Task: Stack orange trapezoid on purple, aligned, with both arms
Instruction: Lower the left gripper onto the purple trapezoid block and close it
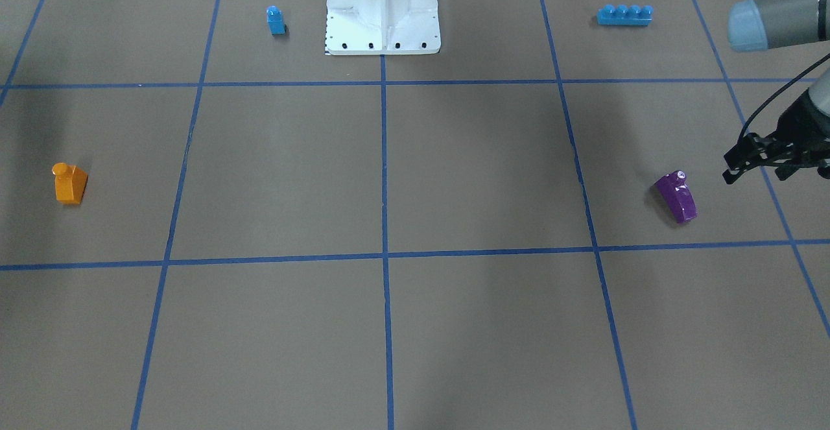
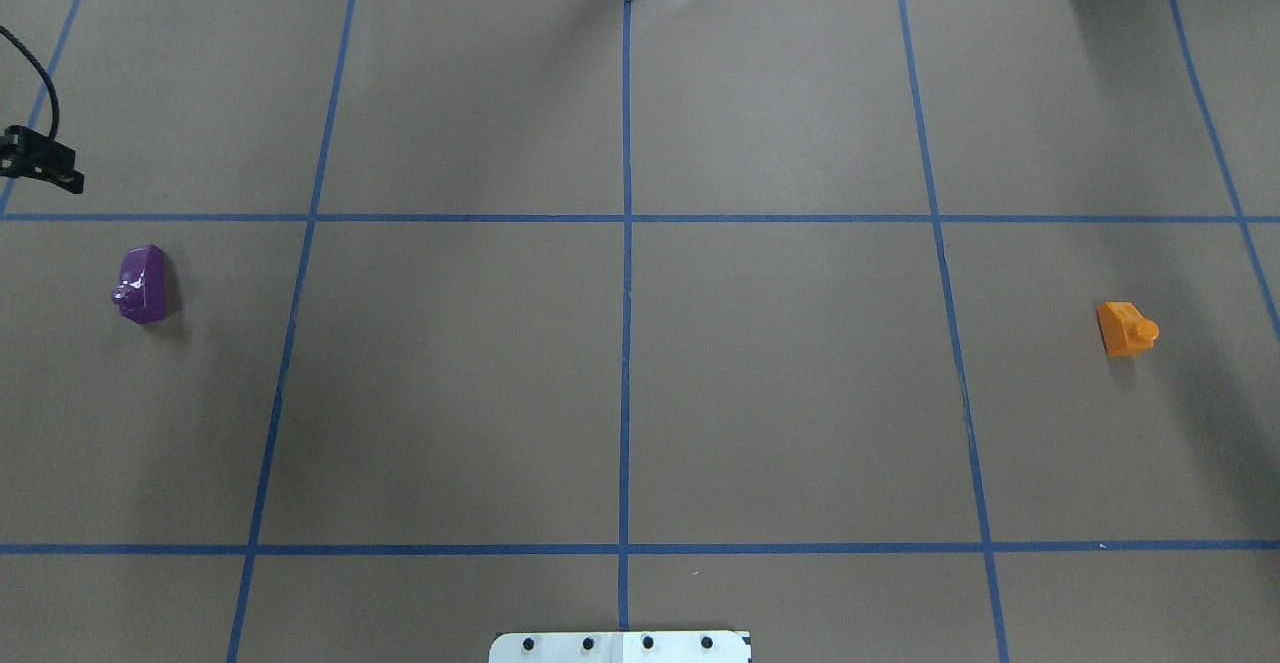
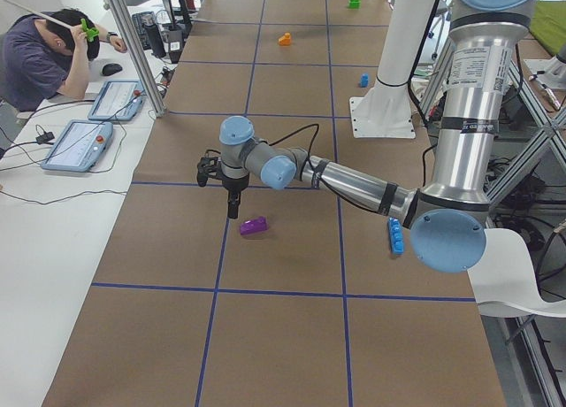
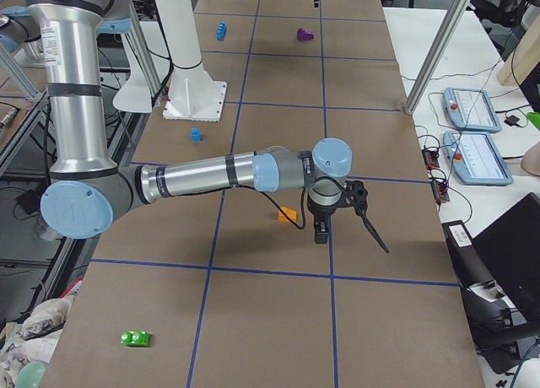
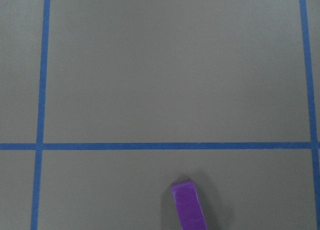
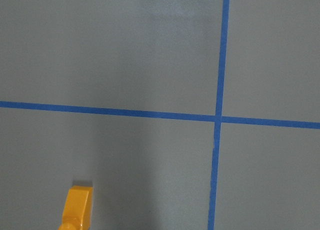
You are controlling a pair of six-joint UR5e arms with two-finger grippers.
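Observation:
The orange trapezoid [image 1: 70,183] stands on the table on my right side; it also shows in the overhead view [image 2: 1125,328] and at the bottom of the right wrist view [image 6: 77,207]. The purple brick [image 1: 676,198] lies on my left side [image 2: 143,284], at the bottom edge of the left wrist view [image 5: 188,205]. My left gripper [image 3: 233,209] points down, just beside the purple brick [image 3: 254,226]. My right gripper [image 4: 321,234] points down, just beside the orange trapezoid [image 4: 287,213]. Both grippers are open.
A small blue brick [image 1: 275,20] and a long blue four-stud brick [image 1: 624,15] lie either side of the white robot base [image 1: 382,28]. A green brick [image 4: 135,338] lies at the table's right end. An operator [image 3: 40,57] sits by tablets beyond the far edge.

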